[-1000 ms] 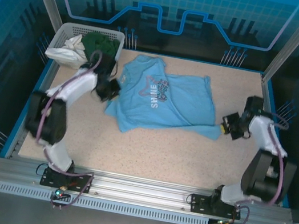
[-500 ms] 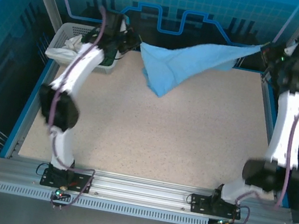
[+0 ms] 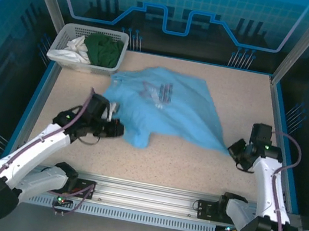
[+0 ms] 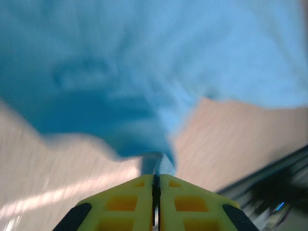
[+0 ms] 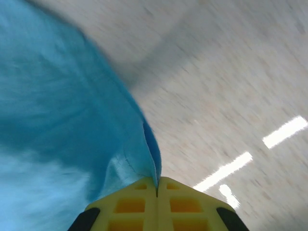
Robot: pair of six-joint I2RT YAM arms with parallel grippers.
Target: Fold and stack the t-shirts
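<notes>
"Where is the blue shirt (image 3: 167, 109)?"

"It lies crumpled on the table (image 3: 194, 164), just beside the basket (image 3: 85, 67), on the side toward the right arm."

"What is in the basket?"

"A green shirt (image 3: 103, 49) and a white cloth (image 3: 76, 48), side by side."

"What about the left gripper (image 4: 156, 177)?"

"Its fingers are squeezed together on a corner of the blue shirt. That corner is nearer the arms' bases than the basket is."

"And the right gripper (image 5: 157, 180)?"

"It is squeezed tight on the blue shirt too, at the corner farthest from the basket, held up above the table."
</notes>
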